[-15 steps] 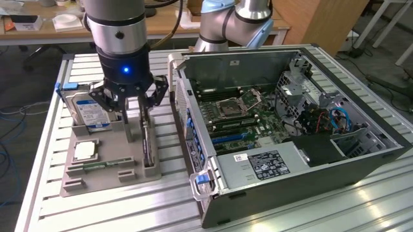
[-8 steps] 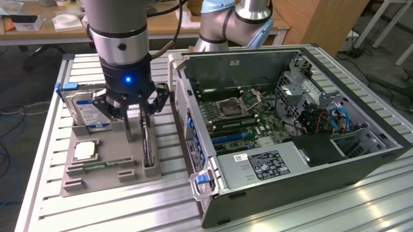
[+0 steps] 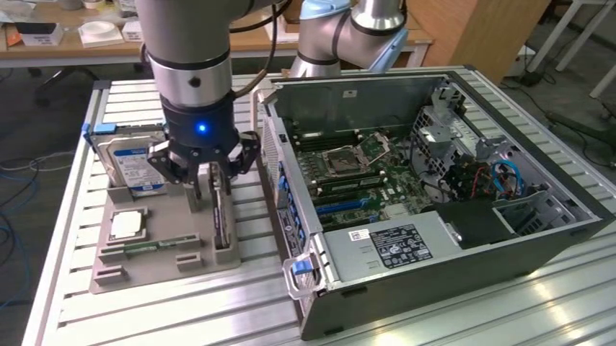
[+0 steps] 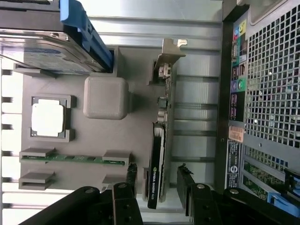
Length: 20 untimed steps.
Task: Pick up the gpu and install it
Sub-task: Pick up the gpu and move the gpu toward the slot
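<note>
Slatted aluminium table [image 3: 144, 317] underneath, the gripper [image 4: 158, 174] hangs spread wide astride the gpu [image 4: 157, 154], which stands on edge in the grey tray [image 4: 93, 140] — an off-centre squeeze could tilt it, or knock it against the computer case [image 3: 433, 288] alongside.

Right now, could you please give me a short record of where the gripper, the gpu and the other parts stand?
gripper: open, low over the holder tray, straddling the gpu, not closed on it
gpu: on edge in its tray slot, not yet lifted
holder tray: grey, on the slotted metal table, beside the computer case
also in tray: hard drive, cpu, memory stick
computer case: side open, motherboard exposed, on the exterior view's right
</note>
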### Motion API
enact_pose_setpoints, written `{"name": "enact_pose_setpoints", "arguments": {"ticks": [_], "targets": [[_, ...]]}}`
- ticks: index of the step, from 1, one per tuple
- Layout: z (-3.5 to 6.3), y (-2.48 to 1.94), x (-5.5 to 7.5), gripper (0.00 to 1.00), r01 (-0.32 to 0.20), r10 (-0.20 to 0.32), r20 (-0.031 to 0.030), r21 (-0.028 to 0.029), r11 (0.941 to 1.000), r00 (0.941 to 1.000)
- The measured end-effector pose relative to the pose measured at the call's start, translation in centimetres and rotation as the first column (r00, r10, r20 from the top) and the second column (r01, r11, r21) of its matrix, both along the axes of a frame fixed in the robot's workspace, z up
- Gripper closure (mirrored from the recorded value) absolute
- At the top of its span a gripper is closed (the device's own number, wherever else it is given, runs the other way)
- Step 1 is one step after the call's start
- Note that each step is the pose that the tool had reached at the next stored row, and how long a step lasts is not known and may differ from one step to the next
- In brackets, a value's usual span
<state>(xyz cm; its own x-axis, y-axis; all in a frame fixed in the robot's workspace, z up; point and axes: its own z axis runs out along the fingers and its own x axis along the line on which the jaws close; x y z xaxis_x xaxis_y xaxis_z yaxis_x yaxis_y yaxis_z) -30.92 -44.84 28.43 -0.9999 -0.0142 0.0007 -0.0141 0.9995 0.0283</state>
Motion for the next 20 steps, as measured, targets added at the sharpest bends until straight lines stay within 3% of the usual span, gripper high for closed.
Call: {"name": "enact_pose_setpoints", "arguments": {"ticks": [11,16,20], "targets": [[-1.83,-0.03,0.0,0.53,0.004,-0.004,0.0,-0.0001,1.0,1.0],[-2.54,-0.03,0.0,0.53,0.05,-0.05,-0.0001,-0.0001,0.9987,0.9987],[-2.95,-0.03,0.0,0.53,0.051,-0.051,-0.0001,-0.0001,0.9987,0.9987]]}}
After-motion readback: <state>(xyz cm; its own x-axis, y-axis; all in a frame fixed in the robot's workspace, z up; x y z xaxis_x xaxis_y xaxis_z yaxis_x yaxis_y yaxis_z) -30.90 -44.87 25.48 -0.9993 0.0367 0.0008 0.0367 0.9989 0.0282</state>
